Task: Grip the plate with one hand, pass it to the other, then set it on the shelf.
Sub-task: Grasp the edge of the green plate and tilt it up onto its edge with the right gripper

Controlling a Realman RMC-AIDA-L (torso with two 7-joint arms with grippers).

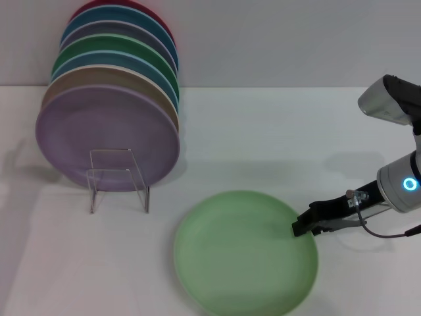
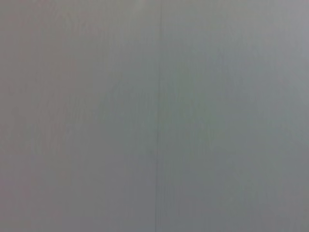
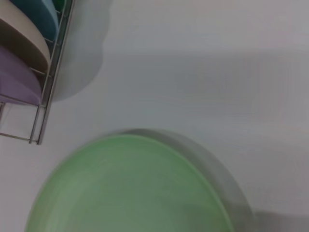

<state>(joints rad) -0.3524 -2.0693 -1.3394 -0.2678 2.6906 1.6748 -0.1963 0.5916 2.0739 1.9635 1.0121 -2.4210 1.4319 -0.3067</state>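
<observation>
At the plate's [image 1: 245, 252] right rim, where it lies flat on the table [image 1: 263, 145] before the shelf [image 1: 120, 180], we see our right gripper [image 1: 304, 227] nearest, pointing leftward; whether its fingers clamp the rim we cannot tell.

Lab-like setup: bare white table [image 1: 263, 131], plain wall [image 1: 296, 39]

Plate [image 1: 243, 253] bottom edge cut off; right claw [image 1: 304, 227] state unclear.
</observation>
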